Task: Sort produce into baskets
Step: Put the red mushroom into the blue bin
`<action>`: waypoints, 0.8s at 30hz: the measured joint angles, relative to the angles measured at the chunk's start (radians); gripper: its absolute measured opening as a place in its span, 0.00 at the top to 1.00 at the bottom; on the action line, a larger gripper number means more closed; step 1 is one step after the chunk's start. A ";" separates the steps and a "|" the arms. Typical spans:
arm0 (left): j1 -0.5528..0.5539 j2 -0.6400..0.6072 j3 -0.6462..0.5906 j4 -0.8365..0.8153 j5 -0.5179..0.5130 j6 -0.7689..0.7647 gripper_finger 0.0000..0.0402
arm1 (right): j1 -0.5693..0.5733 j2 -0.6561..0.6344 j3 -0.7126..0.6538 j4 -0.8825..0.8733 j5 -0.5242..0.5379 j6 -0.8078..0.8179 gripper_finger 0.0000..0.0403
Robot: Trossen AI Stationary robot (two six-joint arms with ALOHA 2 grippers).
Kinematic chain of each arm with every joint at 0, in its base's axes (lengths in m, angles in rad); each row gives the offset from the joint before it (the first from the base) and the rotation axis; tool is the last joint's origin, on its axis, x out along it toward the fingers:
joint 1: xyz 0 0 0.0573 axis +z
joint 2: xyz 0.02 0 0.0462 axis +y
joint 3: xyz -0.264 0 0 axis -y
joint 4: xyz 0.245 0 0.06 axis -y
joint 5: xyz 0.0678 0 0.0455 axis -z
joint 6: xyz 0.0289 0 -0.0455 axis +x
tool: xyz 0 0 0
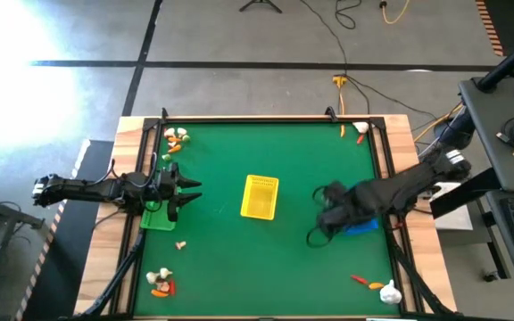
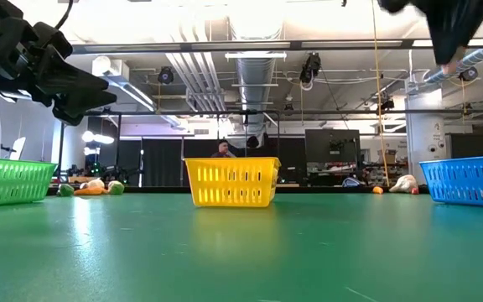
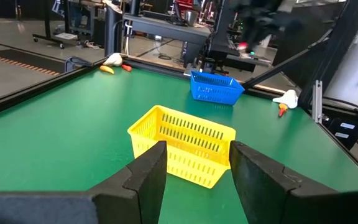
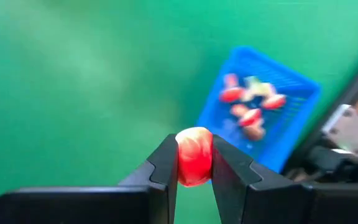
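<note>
Carrying a red piece toward the blue basket: right pincer is clamped on it, fingers pressed to both sides, held in the air above the green desk. In the right wrist view the basket already holds several red-and-white pieces. Judged step: a delivery in hand, release not yet made.

Next move, as I judge it: bring the pincer over the basket's open top, then spread the fingers. High view puts the right arm over the blue basket, at about 3 o'clock from the yellow basket. Little travel looks needed.

Left pincer waits with fingers apart, nothing between them, over the green basket at the desk's 9 o'clock edge, facing the yellow basket.

Edges and room:
- Blue basket sits near the desk's 3 o'clock rail; a piece dropped off-centre could roll toward that edge.
- Middle of the desk is open around the yellow basket.
- Loose produce lies in clusters at the corners: 10 o'clock, 7 o'clock, 5 o'clock, 1 o'clock. All are close to the rails, so approaches there look tight.
</note>
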 joint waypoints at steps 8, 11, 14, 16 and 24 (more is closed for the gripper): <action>0.000 0.000 0.000 0.000 0.000 0.000 0.61 | -0.138 -0.168 -0.363 0.046 -0.049 -0.017 0.83; 0.000 0.000 0.000 0.000 0.000 0.000 0.61 | -0.167 -0.207 -0.483 0.139 -0.072 -0.017 0.83; 0.000 0.000 0.000 0.000 0.000 0.000 0.61 | -0.187 -0.214 -0.570 0.244 -0.091 -0.015 0.83; 0.000 0.000 0.000 0.000 0.000 0.000 0.61 | -0.192 -0.206 -0.607 0.289 -0.091 0.000 0.83; 0.000 0.000 0.000 0.000 0.000 0.000 0.61 | -0.192 -0.179 -0.625 0.318 -0.093 0.023 0.76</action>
